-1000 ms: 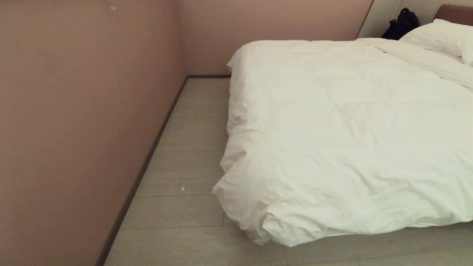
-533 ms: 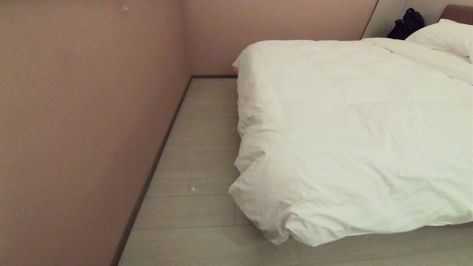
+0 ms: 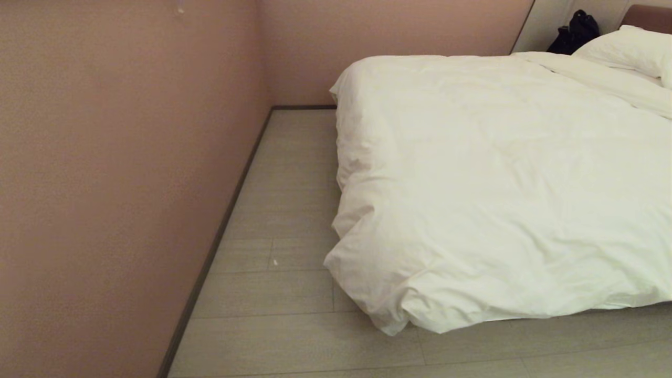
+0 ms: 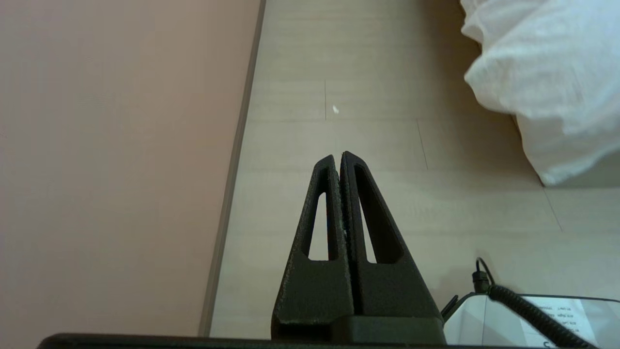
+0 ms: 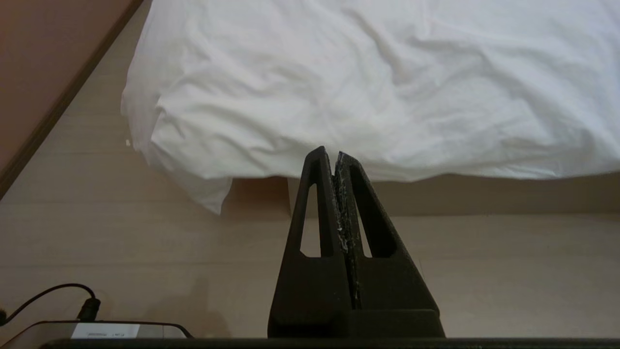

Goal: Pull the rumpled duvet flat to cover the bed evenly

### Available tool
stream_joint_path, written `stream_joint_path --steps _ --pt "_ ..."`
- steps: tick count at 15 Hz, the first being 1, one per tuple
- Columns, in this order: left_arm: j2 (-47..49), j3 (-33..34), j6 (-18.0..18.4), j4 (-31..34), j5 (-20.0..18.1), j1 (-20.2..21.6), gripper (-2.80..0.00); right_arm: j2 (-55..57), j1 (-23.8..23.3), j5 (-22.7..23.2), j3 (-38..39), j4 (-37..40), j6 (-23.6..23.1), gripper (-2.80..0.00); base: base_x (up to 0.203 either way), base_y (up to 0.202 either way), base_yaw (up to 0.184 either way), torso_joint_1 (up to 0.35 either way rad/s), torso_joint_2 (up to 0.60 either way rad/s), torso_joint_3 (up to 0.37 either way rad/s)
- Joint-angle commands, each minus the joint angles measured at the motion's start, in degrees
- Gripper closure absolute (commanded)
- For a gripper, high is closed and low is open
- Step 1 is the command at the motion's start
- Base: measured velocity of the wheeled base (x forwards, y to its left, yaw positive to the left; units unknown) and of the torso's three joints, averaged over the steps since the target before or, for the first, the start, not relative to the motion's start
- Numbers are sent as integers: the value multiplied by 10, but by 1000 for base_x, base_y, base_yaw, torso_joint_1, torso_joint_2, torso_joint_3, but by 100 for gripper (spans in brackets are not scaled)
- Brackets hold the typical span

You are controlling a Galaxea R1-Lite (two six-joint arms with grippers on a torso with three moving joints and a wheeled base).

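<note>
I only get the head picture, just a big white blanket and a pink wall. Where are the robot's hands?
Observer: The left gripper is shut, pointing at bare floor beside the wall.
Child: And the other one?
Observer: The right gripper is shut too, facing the duvet at its hanging edge, apart from it.
Child: What's under that edge?
Observer: A dark gap, then floor.

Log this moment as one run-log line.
duvet: spread over bed, corner hanging to floor | left gripper: shut, empty, above floor | right gripper: shut, empty, facing duvet edge | pillow: at head
</note>
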Motion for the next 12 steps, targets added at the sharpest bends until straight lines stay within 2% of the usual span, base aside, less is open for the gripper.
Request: stream_joint_path --steps 1,4,12 --pt "0 0 -1 1 0 0 0 0 0 0 0 0 0 0 -198 0 -1 2 6 7" --pt "0 0 -3 1 0 0 0 0 0 0 0 0 0 0 -142 0 1 -1 1 4" --pt "0 -1 -4 1 1 0 0 0 0 0 0 0 0 0 0 0 0 0 0 0"
